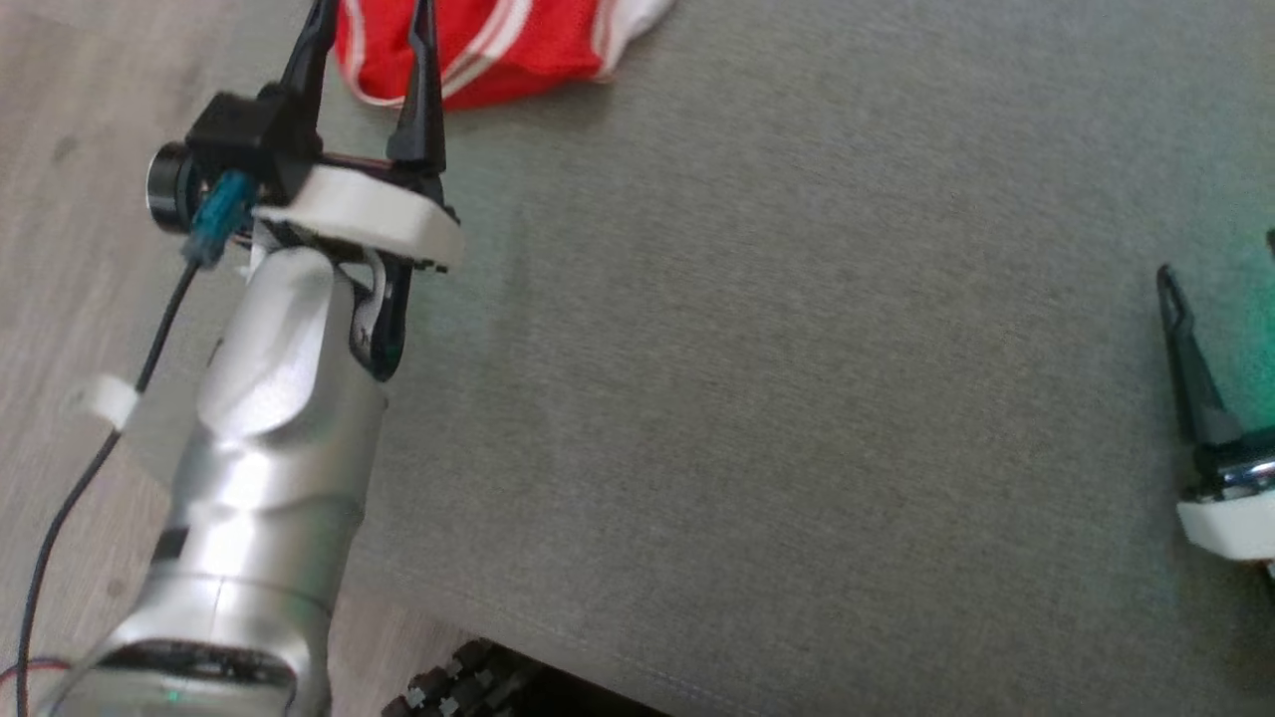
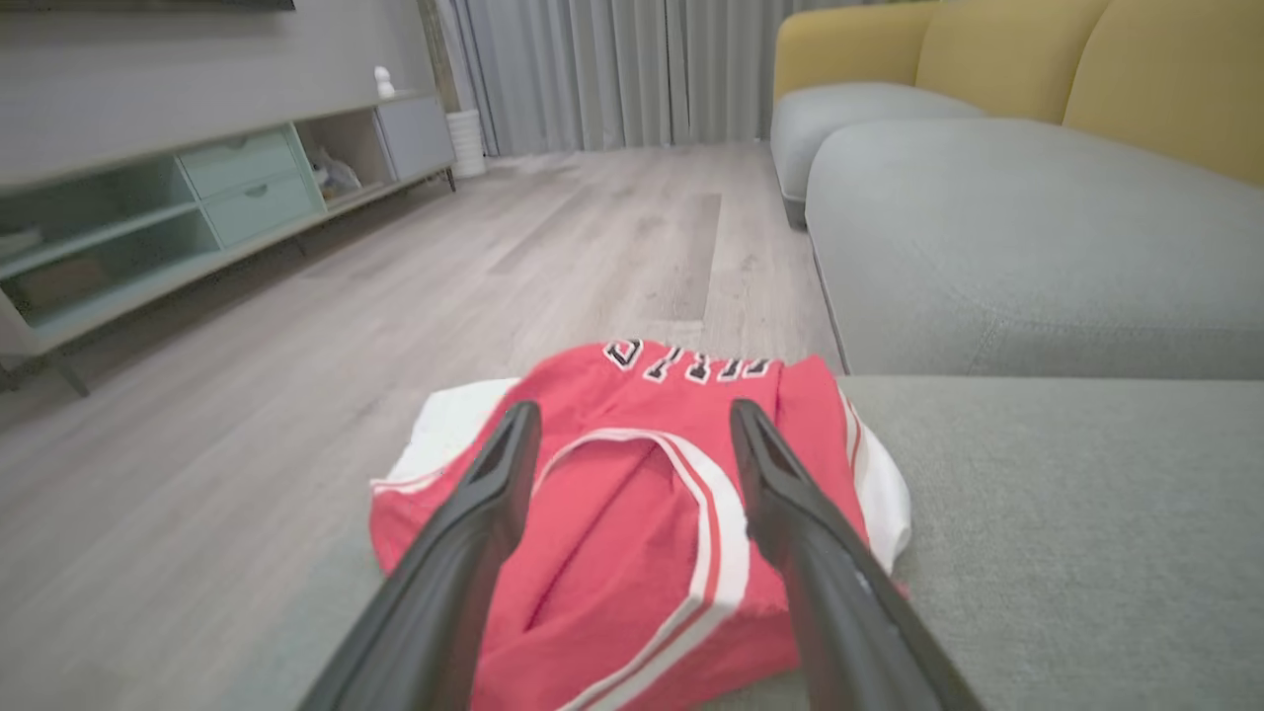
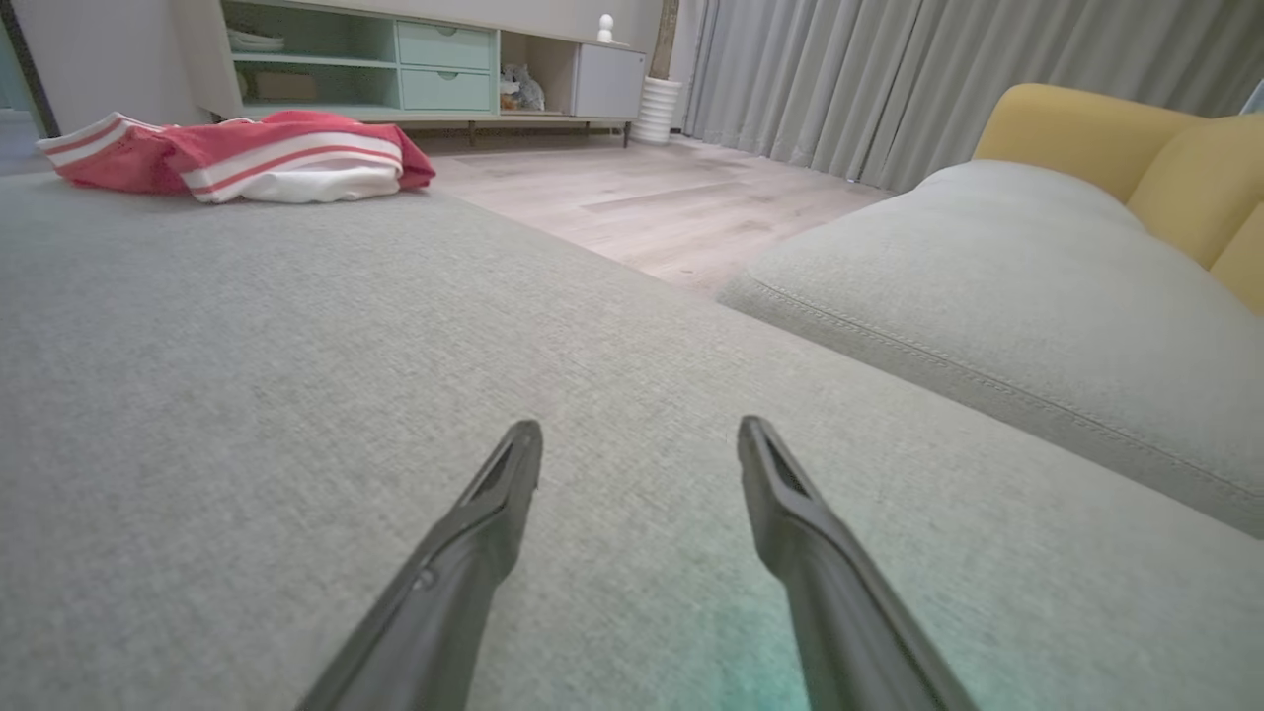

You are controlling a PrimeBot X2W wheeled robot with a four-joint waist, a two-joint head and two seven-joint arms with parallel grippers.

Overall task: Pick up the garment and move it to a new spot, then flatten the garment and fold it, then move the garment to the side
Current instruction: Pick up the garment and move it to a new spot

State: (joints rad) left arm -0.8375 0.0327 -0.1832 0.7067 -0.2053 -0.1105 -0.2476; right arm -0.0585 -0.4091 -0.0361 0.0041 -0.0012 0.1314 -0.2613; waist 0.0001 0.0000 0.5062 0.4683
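Nearest you, the right gripper hangs low over the bare grey woven-fabric sofa cushion. Its jaws are spread wide with nothing between them, and from there the garment lies well apart, out at 10 o'clock. So the left arm is plainly the nearer one. Its silver forearm reaches up from 7 o'clock in the head view, stretched well forward with the wrist roughly level and the two dark fingers side by side. The left gripper is also released and empty, jaws wide. Dead ahead of it at 12 o'clock is the red basketball jersey with white striped trim, bunched on the cushion's far left corner by the wooden floor. Both fingertips lie over the jersey's near half. You cannot tell whether they touch the cloth. The heap looks broader across the jaws, from 9 to 3 o'clock, than along them. Its true long axis is unclear while it is crumpled.
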